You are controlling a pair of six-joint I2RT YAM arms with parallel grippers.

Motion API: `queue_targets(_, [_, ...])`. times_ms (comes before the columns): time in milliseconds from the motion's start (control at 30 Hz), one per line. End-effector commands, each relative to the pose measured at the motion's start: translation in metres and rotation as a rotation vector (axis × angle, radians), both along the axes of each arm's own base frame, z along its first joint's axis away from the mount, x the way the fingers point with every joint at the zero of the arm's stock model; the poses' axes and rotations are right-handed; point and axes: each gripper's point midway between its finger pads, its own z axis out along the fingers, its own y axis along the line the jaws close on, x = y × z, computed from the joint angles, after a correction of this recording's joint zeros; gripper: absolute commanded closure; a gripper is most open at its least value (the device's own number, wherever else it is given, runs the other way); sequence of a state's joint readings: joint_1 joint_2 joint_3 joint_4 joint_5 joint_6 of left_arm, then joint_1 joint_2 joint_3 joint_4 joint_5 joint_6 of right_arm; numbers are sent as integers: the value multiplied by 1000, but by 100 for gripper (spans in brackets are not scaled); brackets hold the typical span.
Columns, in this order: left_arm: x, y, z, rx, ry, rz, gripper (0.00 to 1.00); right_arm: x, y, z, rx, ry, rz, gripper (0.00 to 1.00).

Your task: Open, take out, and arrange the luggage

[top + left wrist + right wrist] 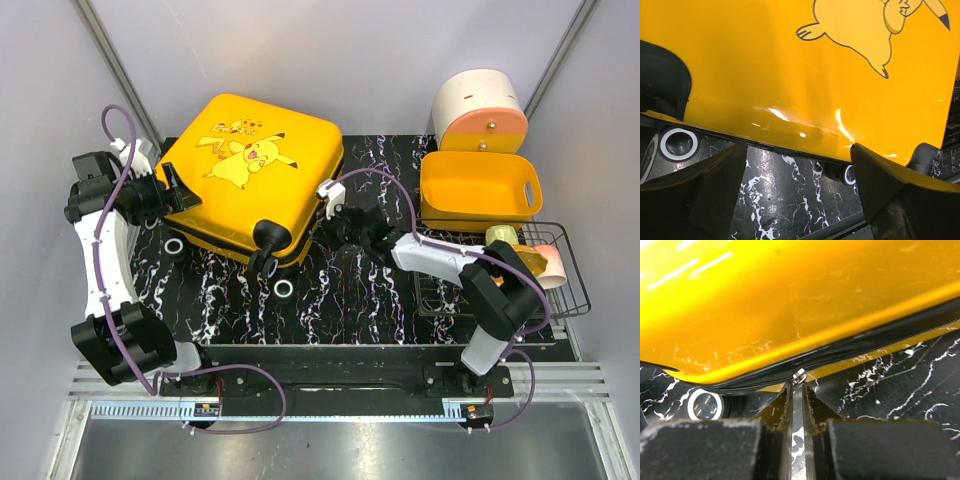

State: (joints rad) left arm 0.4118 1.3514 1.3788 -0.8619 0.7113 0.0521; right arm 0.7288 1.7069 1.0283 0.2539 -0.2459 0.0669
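Right gripper (798, 385), fingers nearly together, nipping the tiny zipper pull (799, 375); left gripper (799, 147) spread wide, empty. Glossy suitcase (250, 165) looks stiff, slippery, so that pull's the handhold.

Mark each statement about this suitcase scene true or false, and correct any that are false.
1. The luggage lies closed on the table. True.
2. The left fingers are clamped on a wheel. False: they stand wide apart beside the luggage's edge, holding nothing.
3. The right fingers are almost together, with the zipper pull at their tips. True.
4. The yellow basket sits to the left of the luggage in the top view. False: it sits to the right of it, towards the back of the table.
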Motion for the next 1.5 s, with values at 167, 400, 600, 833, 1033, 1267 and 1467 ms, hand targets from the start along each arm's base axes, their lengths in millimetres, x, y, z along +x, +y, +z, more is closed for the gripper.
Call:
queue_targets(167, [20, 20, 8, 45, -50, 18, 13, 87, -46, 35, 12, -142, -192, 100])
queue_targets(400, [22, 20, 14, 49, -68, 13, 13, 94, -51, 38, 48, -130, -133, 80])
queue_targets(600, [17, 12, 24, 41, -102, -19, 12, 47, -45, 40, 84, -162, 72, 49])
queue_targets(833, [10, 2, 30, 22, -128, -58, 12, -1, -24, 42, 176, -204, 388, 30])
queue_targets(1033, [7, -2, 38, 16, -151, -69, 12, 8, -17, 24, 182, -243, 412, 36])
queue_targets(1267, [5, -5, 37, 2, -146, -71, 12, 16, -7, 17, 215, -223, 393, 44])
queue_targets(1467, [2, -7, 30, -16, -125, -70, 12, 12, 11, 20, 243, -217, 395, 48])
